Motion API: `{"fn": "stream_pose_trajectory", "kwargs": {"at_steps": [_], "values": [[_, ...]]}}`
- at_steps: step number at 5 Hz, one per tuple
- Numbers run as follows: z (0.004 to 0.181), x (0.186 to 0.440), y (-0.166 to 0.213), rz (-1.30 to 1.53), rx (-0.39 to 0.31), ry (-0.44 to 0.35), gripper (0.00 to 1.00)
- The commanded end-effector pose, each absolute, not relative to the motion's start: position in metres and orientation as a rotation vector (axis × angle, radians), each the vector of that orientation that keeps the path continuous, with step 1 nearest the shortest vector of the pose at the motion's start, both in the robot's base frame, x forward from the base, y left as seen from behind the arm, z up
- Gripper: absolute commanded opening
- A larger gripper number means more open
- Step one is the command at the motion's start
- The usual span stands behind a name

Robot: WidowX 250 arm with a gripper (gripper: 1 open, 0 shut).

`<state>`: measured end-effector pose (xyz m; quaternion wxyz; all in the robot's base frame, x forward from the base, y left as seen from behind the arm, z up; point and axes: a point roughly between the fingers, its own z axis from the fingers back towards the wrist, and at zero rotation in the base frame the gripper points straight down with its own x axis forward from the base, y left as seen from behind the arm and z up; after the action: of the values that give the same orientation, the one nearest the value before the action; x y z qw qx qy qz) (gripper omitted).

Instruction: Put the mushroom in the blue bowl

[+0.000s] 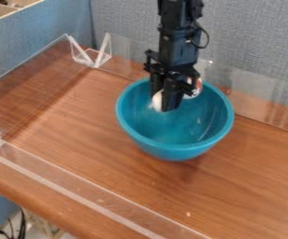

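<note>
In the camera view, a wooden table (59, 121) is seen from above and to one side, edged by low clear plastic walls (72, 191). A grey-blue partition (252, 33) is seen behind it, and a cardboard box (28, 33) at the upper left.

The blue bowl (174, 142) is set upright on the table, a little right of centre, its glossy inside turned toward the camera.

The black arm (176, 28) is lowered from the top of the frame, and the gripper (172, 96) is pointed straight down, just inside the bowl's far rim. The fingers are closed on the mushroom (159, 97): its cream-white stem is seen as a pale patch at the left of the dark fingers, and a small reddish-brown bit of cap appears at their right. The mushroom is thus held within the bowl's opening, above the bowl's floor; whether it touches the inner wall cannot be told.
</note>
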<state>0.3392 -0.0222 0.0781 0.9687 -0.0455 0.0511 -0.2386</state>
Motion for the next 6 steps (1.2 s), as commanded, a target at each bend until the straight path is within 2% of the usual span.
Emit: {"fn": "stream_pose_trajectory", "kwargs": {"at_steps": [1, 2, 6], "values": [[0.093, 0.351, -0.02, -0.4, -0.086, 0.035, 1.0], [0.089, 0.354, -0.017, -0.315, -0.091, 0.031, 1.0], [0.099, 0.334, -0.023, -0.31, -0.101, 0.014, 1.0]]}}
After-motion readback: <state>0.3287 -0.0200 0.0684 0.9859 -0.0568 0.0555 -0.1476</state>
